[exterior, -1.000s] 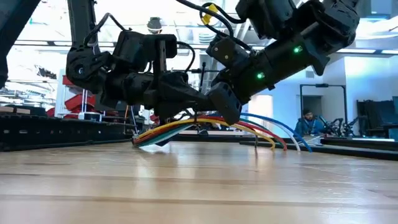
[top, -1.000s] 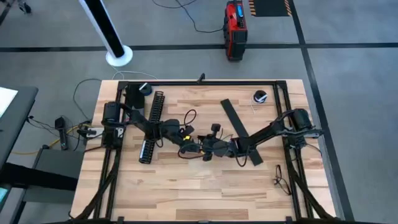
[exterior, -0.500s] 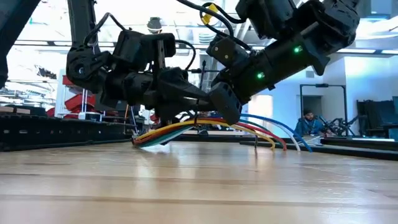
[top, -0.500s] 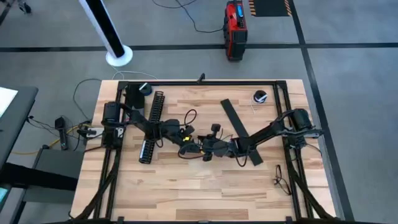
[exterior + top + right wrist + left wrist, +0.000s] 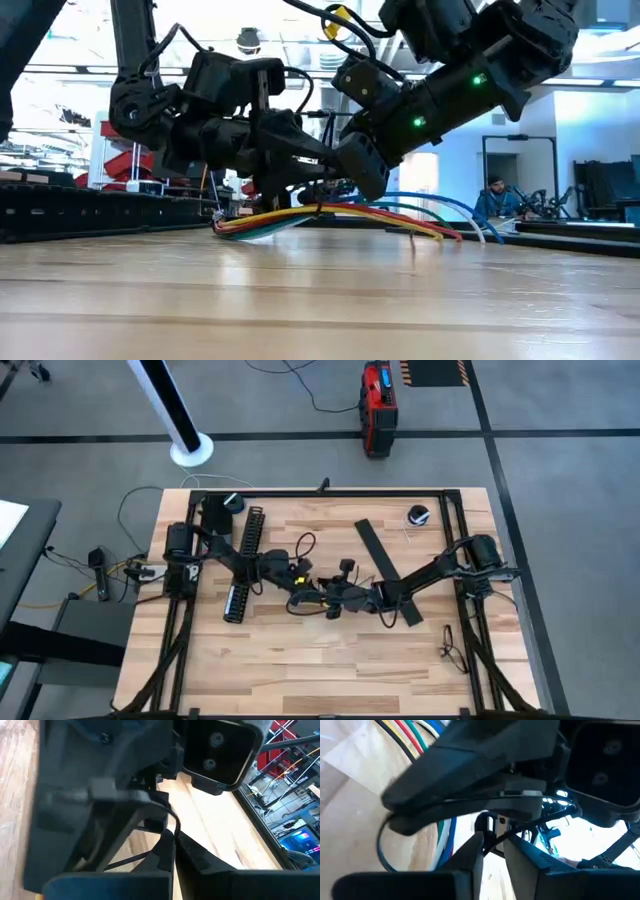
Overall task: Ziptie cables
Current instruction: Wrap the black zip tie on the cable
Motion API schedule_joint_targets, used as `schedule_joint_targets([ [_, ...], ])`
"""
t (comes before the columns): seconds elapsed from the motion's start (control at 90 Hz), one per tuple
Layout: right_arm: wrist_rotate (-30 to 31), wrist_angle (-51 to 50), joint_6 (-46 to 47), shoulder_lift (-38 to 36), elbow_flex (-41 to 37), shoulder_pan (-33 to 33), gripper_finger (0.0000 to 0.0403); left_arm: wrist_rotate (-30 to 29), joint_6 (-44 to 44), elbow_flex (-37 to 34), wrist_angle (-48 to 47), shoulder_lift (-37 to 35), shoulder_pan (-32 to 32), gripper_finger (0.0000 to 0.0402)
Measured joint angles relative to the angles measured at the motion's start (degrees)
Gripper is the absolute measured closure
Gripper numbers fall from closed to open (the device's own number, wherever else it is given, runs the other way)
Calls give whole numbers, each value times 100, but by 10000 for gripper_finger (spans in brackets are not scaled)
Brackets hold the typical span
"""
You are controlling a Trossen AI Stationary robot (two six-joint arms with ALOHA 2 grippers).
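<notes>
Wooden table (image 5: 300, 660) in an open workshop; a person sits far off behind it. The cables (image 5: 330, 213) lie mid-table, long axis running left-right, lifted slightly off the wood in the middle and sagging to it at both ends. Left gripper (image 5: 300, 160) and right gripper (image 5: 355, 165) meet nose to nose above the bundle, the left one closer over it. A thin black tie (image 5: 172, 822) loops between them. Right jaws look pinched narrow on it; left jaws are slightly open.
</notes>
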Motion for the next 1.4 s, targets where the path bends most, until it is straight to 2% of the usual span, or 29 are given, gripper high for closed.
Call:
schedule_joint_targets([
  [0.089,2,2,-55,0,0,13,403,-9,58,0,2,0,0,392],
  [0.2,4,15,-175,0,0,61,403,-19,61,0,19,0,0,398],
  [0.556,21,-27,-238,0,0,146,403,-37,-25,2,343,-2,0,401],
  [0.944,8,-140,-231,0,0,103,403,-37,105,4,-17,-4,0,401],
  [1.167,-286,-287,-216,0,0,149,403,-68,151,4,-21,-4,0,401],
  [1.244,-223,-271,-218,0,0,154,403,-66,152,4,-36,-4,0,401],
  [1.4,361,-54,-411,0,0,206,403,-66,153,4,-46,-4,0,401],
])
